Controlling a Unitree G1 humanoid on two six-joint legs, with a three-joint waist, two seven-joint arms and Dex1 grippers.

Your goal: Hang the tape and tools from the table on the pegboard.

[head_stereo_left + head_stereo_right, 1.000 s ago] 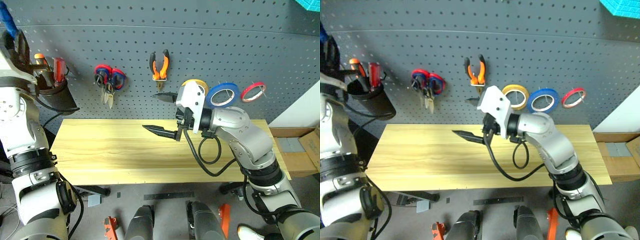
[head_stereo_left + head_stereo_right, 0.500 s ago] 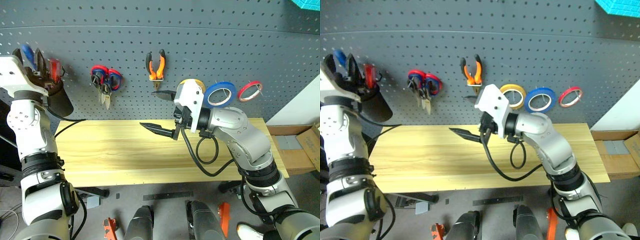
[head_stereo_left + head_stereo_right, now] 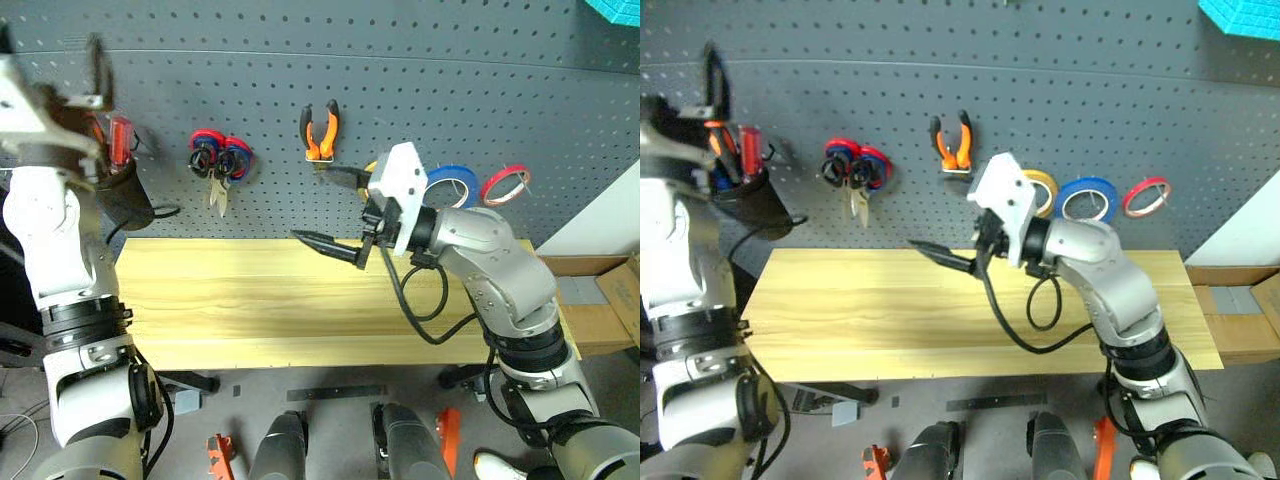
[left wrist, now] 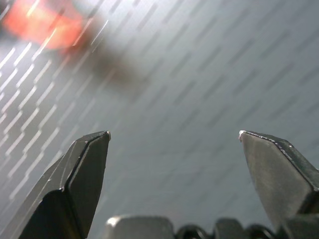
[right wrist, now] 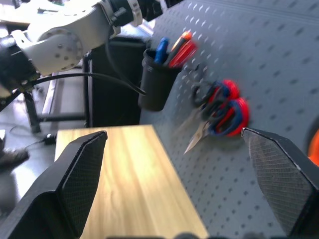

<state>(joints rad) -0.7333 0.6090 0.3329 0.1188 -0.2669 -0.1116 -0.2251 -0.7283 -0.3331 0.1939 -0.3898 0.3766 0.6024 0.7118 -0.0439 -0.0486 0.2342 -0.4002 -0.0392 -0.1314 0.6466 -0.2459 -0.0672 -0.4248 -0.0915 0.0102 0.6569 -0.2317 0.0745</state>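
Observation:
The blue screwdriver [image 5: 162, 50] stands in a black cup [image 3: 125, 200] on the pegboard [image 3: 420, 90], beside orange and red screwdrivers. My left gripper [image 4: 173, 135] is open and empty, raised just above that cup and facing the board. The black-handled scissors [image 5: 204, 94] hang with red-and-blue scissors [image 3: 222, 160]. The pliers [image 3: 319, 130] hang on a hook at the centre. The blue tape [image 3: 452, 186] hangs to their right, partly behind my right gripper [image 3: 306, 202], which is open and empty, pointing left over the table [image 3: 240, 300].
A yellow roll [image 3: 1043, 190] and a red roll [image 3: 505, 185] hang either side of the blue tape. A cardboard box [image 3: 600, 300] sits right of the table. Orange-handled items [image 3: 220, 455] lie on the floor in front.
My left gripper opened, left the blue screwdriver in the cup, and lifted up and rightward away from it. My right gripper stayed open and rose slightly.

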